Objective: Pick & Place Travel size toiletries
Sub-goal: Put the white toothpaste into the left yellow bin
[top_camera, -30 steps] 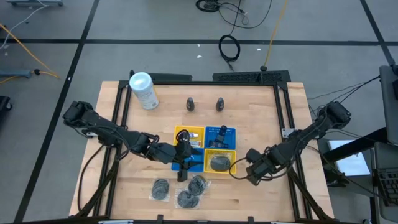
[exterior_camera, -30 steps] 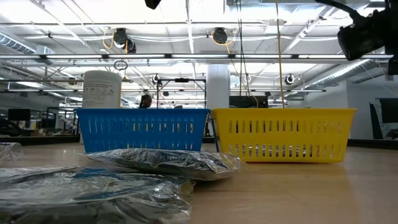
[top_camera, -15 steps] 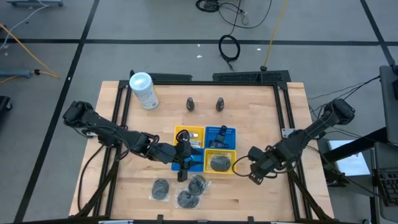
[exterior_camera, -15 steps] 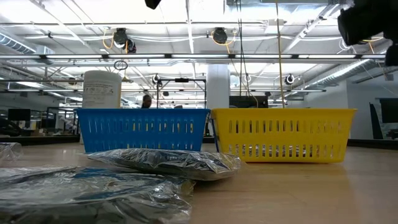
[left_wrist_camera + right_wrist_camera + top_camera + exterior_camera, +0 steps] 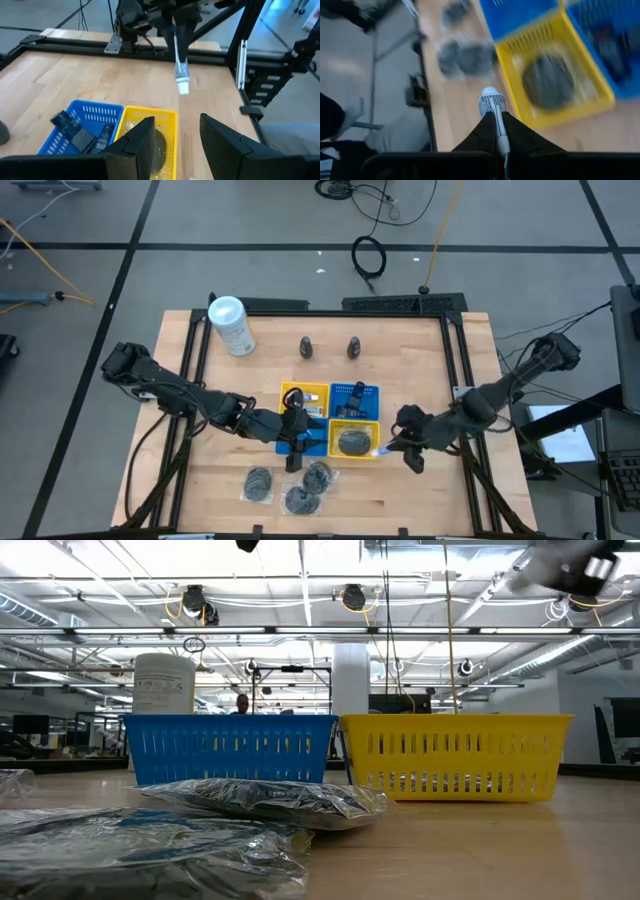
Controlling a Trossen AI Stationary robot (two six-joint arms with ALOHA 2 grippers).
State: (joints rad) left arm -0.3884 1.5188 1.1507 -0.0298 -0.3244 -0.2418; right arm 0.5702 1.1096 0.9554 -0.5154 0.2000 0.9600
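The right pincer hangs above the counter, just beside the right side of the front yellow basket. Its fingers are pressed together on a small white tube with dark print and a white cap; the tube points down and away from the pincer, and it does not touch the counter. Seen from the right wrist, the tube sticks out between the two dark fingers, over the bare wood next to the yellow basket.

A dark round disc lies inside this yellow basket. Behind it stands a blue basket with small dark items, and to its left a second yellow basket. Three wrapped dark discs lie near the front edge of the counter. Two dark cone-shaped bottles stand upright towards the back edge, well apart from the baskets. A big white canister lies near the back left corner.

The left pincer waits at the left side of the baskets, its fingers half open and holding nothing.
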